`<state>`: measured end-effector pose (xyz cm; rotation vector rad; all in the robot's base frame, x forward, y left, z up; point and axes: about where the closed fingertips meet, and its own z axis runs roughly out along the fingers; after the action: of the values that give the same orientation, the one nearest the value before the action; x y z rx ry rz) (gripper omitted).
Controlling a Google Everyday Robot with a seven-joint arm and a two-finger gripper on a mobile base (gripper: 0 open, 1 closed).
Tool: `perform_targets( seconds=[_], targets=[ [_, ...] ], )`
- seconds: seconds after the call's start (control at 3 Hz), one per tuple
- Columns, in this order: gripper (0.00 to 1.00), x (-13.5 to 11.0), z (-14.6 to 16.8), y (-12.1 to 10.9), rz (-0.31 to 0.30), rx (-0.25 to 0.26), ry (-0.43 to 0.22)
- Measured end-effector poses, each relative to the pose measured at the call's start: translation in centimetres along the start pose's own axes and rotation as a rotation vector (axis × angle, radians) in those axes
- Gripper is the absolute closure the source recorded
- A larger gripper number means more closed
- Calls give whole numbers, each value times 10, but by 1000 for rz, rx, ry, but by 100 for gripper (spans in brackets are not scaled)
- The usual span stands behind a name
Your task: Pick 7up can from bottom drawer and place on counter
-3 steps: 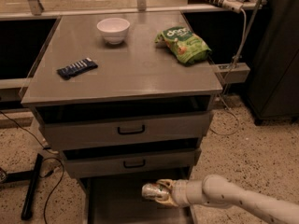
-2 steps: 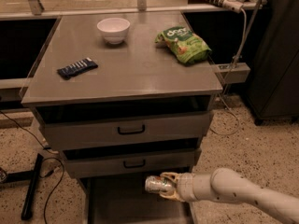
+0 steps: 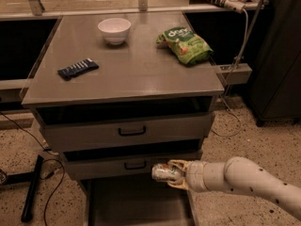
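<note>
One 7up can lies sideways, pinched in the gripper, below the counter's front edge and over the open bottom drawer. Two shallower drawers sit directly under the counter. On the counter rest one white bowl, one green snack bag and one dark blue packet.

On the counter there are 3 things: 1 white bowl near the back edge, 1 green snack bag by the back right corner, 1 dark packet near the left edge. Below the front edge there are 3 drawers: upper drawer, middle drawer, bottom drawer, w/ 2 black handles in total. There is 1 7up can, clasped by 1 gripper, approx. under the front edge, right of middle.
</note>
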<state>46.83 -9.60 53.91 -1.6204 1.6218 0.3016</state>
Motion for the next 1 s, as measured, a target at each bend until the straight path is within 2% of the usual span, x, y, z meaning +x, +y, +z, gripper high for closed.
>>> perform_targets(
  seconds=[0.33, 0.67, 1.0],
  targets=[
    [100, -12, -23, -7, -22, 29, -16],
    [100, -51, -75, -32, -99, 78, -41],
    [100, -102, -129, -59, -185, 104, -60]
  ],
)
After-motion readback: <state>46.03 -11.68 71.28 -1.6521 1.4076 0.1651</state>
